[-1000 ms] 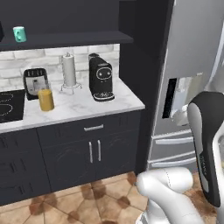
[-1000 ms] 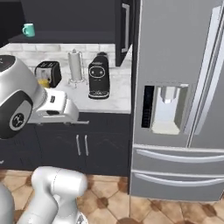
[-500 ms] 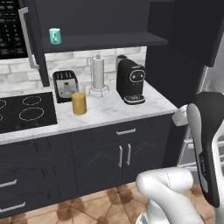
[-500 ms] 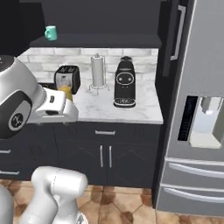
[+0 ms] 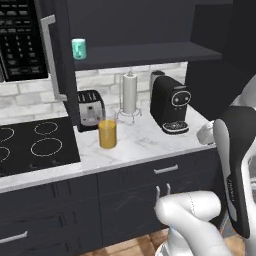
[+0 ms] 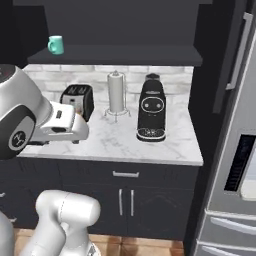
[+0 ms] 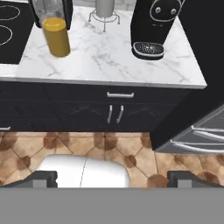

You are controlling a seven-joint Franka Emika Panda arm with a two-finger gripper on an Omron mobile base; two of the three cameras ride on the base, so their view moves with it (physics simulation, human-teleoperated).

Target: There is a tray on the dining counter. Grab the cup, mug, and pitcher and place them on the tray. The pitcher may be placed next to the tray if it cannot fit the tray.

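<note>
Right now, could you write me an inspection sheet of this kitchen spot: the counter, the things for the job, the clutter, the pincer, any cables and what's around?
Surface: white marble counter over dark cabinets.
Job's things: pitcher upright on the counter in front of the toaster; mug upright on the dark shelf above. Tray and cup: nothing seen.
Clutter: paper-towel roll on its stand, black coffee machine to its right.
Pincer: pincer open, holding nothing, over the tiled floor in front of the cabinets.
Cables: nothing seen.
Surroundings: black cooktop left of the counter, steel fridge to the right.
</note>
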